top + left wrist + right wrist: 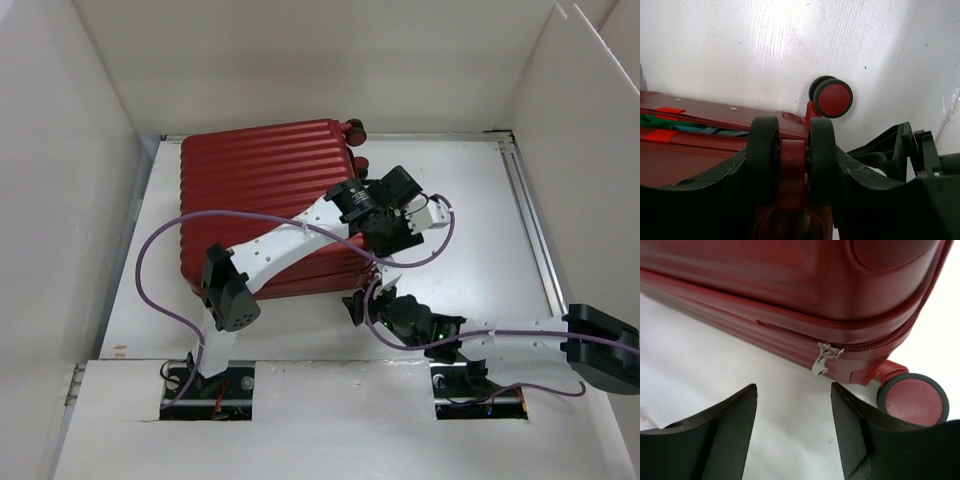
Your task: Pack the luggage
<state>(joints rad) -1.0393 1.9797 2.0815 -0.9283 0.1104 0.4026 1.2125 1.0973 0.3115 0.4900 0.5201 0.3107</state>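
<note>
At right end of suitcase (260,170): clamping twin wheel (764,150) with left gripper (790,172), poising right gripper (794,410) open, empty; could miss tiny zipper pull (822,359) or lose rolling wheel.

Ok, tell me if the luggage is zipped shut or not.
Folded shut, not fully zipped. The luggage lies flat with its ribbed shell up, yet green fabric shows through a gap in its seam.

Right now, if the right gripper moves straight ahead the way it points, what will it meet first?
Probably the silver zipper pull on the seam of the luggage, which sits ahead between the fingers of the open right gripper. Depth is unclear, so this is a guess.
</note>
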